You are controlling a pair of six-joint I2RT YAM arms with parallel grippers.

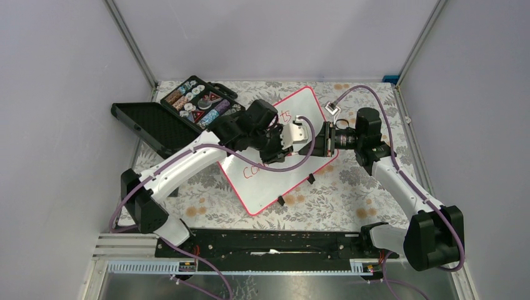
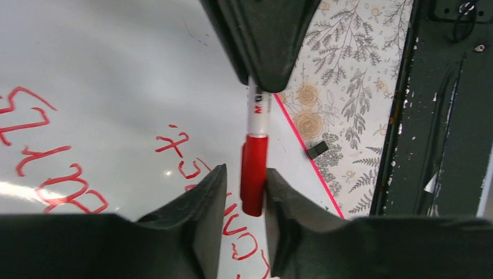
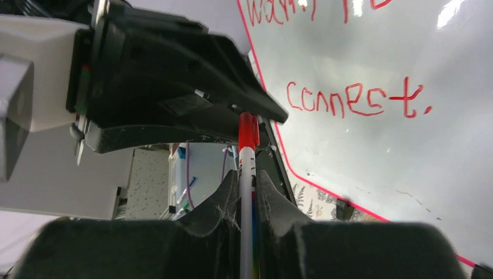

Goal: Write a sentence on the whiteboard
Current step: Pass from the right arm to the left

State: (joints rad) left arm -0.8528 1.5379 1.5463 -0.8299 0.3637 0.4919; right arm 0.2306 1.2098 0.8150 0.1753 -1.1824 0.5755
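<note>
**Capping over wet-looking ink: slip risk**

The whiteboard [image 1: 275,187] lies askew mid-table, with the sentence [image 3: 354,100] complete in red. Both arms meet above it.

- The right gripper [image 3: 247,181] is clamped on the marker [image 3: 246,160] barrel.
- The left gripper [image 2: 244,180] stands narrowly parted around the red cap [image 2: 254,174]. One finger touches the cap and there is a gap at the other.

Risks:
- A one-sided push could skew the cap or lever the barrel in the grip.
- A loose cap could drop onto the writing and smear it.

I can't tell whether the cap is fully seated.
</note>
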